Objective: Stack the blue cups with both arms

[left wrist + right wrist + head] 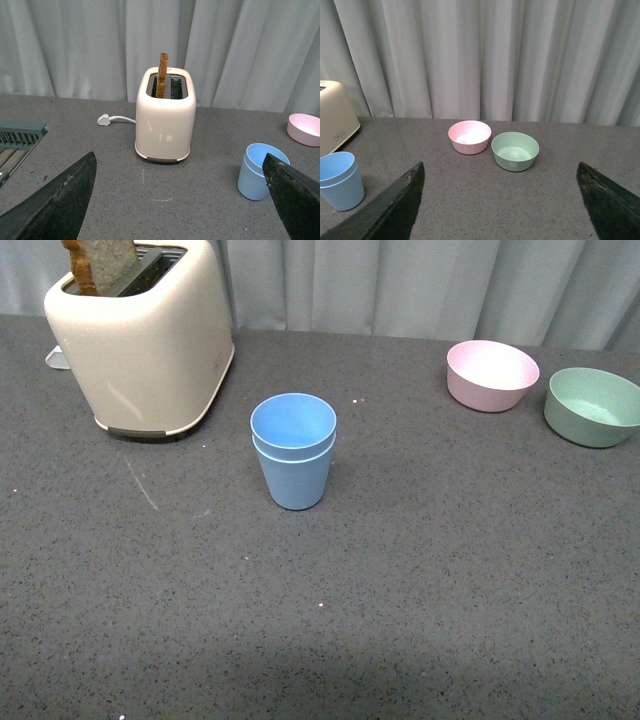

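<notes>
The two blue cups (pixel 293 450) stand nested, one inside the other, upright in the middle of the grey table. The left wrist view shows the same stack (pixel 259 171) partly behind one finger of my left gripper (pixel 182 200), which is open and holds nothing. From the right wrist the stack (pixel 340 180) appears far off to the side of my right gripper (pixel 500 200), also open and holding nothing. Neither arm shows in the front view.
A cream toaster (pixel 140 335) with a slice of toast (pixel 100 262) stands back left, its plug (pixel 105 119) beside it. A pink bowl (pixel 492 374) and a green bowl (pixel 592 405) sit back right. A grey rack (pixel 15 142) lies at the left edge.
</notes>
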Robot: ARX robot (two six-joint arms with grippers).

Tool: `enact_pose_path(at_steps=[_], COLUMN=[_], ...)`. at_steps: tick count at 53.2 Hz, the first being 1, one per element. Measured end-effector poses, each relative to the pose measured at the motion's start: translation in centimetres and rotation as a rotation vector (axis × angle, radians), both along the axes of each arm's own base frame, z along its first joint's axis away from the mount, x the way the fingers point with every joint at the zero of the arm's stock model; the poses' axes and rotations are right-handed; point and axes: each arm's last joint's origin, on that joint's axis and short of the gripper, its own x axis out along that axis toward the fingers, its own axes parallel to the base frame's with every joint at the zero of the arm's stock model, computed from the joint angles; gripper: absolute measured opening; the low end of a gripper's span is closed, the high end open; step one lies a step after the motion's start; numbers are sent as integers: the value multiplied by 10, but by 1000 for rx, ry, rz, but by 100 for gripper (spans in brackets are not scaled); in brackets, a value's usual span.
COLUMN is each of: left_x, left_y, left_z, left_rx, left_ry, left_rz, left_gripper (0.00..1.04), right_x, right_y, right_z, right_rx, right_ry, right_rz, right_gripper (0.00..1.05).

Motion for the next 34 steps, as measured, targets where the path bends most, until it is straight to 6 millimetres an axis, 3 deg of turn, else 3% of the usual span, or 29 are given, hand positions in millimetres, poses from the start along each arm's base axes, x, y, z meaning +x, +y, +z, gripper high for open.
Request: enact_pose_path(at_steps=[3, 34], left_x=[0, 0], left_y=[0, 0], left_z=[0, 0], left_rx=[0, 0], left_ry=[0, 0], left_rz=[0, 0], left_gripper=[98, 98], right_x=[0, 0], right_y=[0, 0], right_z=[0, 0], right_rx=[0, 0], right_ry=[0, 0], right_rz=[0, 0], right_gripper=[97, 95])
